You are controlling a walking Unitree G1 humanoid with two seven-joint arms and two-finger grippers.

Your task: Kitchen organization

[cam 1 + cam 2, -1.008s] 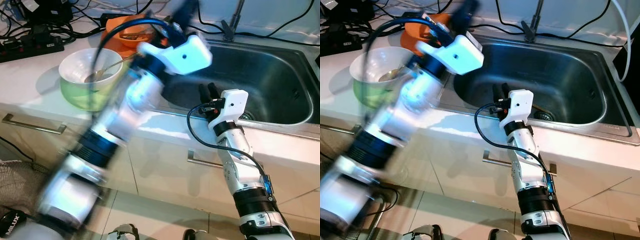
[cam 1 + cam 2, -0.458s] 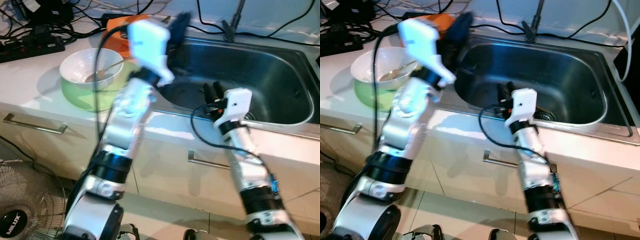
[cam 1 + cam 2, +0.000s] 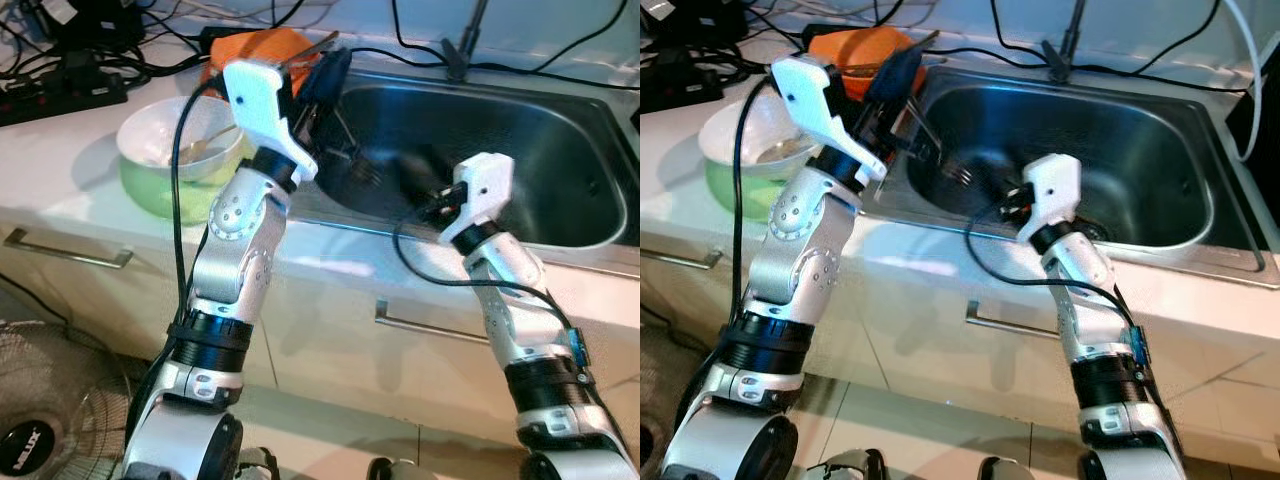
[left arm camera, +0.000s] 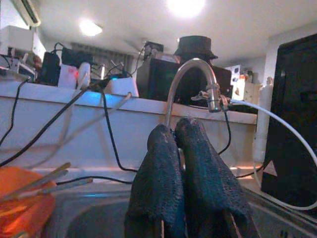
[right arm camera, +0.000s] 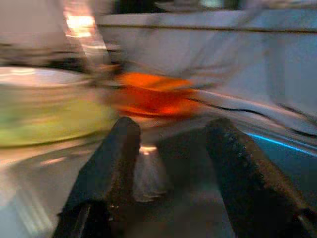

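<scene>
Head views put my left gripper [image 3: 330,75] raised at the back-left corner of the steel sink [image 3: 600,215], its two black fingers pressed flat together, pointing toward the faucet [image 4: 195,82]. My right gripper [image 5: 173,163] reaches over the front lip into the basin, its fingers spread with nothing between them; its wrist picture is smeared. A fork [image 3: 958,176] appears to hang from my left gripper over the basin, though I cannot tell its handle clearly. On the white counter [image 3: 60,190] left of the sink stands the green bowl [image 3: 180,150] with a spoon [image 3: 200,150] leaning in it, and behind it, touching the sink's corner, the orange bowl [image 3: 250,50] holding chopsticks [image 4: 34,181]. I judge the bowls light but rigid and breakable, slick when wet, best pinched across the rim wall; the cutlery is thin, hard and slippery, and wants a grip across the handle. Cables [image 3: 60,60] crowd the back of the counter, so free room is mostly over the basin and the front strip of counter, and the front rim is an edge my right forearm could catch.
</scene>
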